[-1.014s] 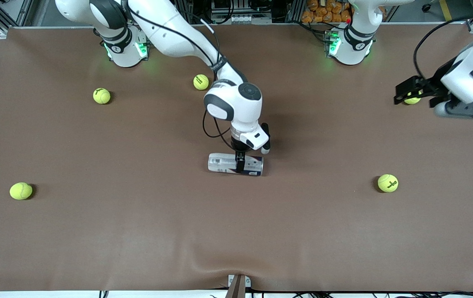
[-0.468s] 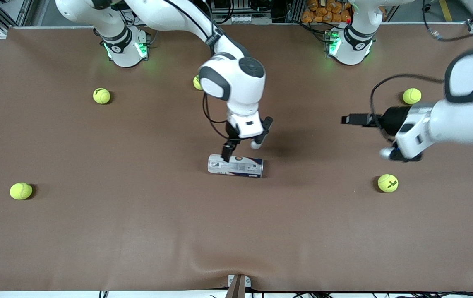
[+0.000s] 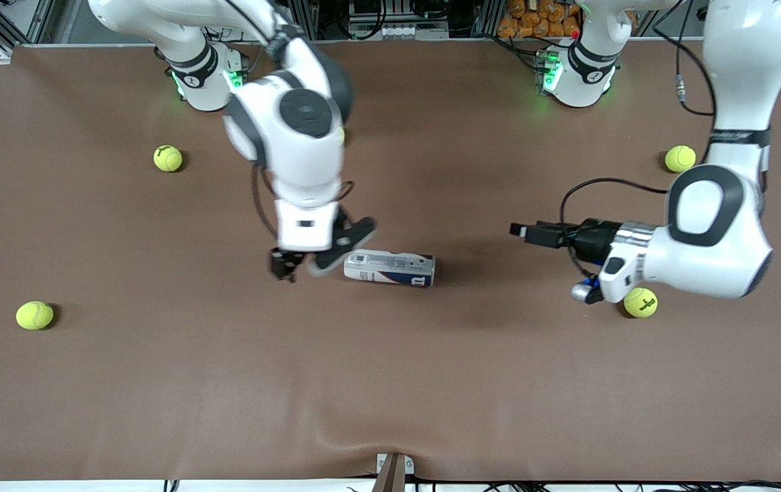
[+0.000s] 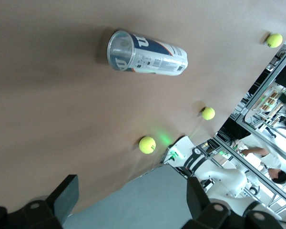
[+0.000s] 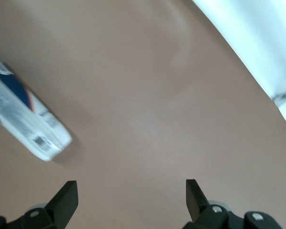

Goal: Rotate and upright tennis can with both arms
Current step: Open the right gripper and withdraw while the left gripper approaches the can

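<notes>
A: Where's the tennis can (image 3: 389,268)?

B: Lying mid-surface, untouched. My right pincer (image 3: 283,266) hangs spread by its closed end; my left pincer (image 3: 525,231), spread too, faces the open end.

A: Next?

B: I'd close in on both ends.

Both grippers gape empty — right gripper (image 3: 288,263) low, left gripper (image 3: 523,231) level.

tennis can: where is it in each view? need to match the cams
Front view: tennis can lies on its side mid-table, between the open right gripper and the open left gripper, touched by neither.
Left wrist view: tennis can on its side, open mouth toward the camera, well clear of the fingers.
Right wrist view: tennis can at the picture's edge, partly cut off.
Shared landmark: the brown table cover.
</notes>
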Robot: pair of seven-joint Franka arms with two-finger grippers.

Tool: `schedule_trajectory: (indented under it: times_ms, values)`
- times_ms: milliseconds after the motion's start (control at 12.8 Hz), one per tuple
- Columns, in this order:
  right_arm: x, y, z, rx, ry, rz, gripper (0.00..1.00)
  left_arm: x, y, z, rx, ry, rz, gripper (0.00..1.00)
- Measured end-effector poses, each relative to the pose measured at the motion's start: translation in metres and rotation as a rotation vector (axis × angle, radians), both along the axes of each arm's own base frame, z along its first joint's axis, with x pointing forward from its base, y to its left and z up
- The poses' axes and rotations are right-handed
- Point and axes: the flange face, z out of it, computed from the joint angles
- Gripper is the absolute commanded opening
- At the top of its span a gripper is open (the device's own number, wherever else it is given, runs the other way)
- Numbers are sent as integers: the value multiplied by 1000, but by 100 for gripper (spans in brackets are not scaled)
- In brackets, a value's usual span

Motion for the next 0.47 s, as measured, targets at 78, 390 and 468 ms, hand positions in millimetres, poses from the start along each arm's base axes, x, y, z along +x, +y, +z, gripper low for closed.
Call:
schedule_trajectory:
  times_ms: [78,390,468]
  values:
    - [13,-34,12,6,12,-62,100,1,-10,-12,-2,-1,15,100]
    - [33,-168,66,87,56,-288,100,-2,-45,-59,-66,1,80,100]
    - [29,-197,81,89,66,-334,100,-2,-47,-69,-100,8,91,100]
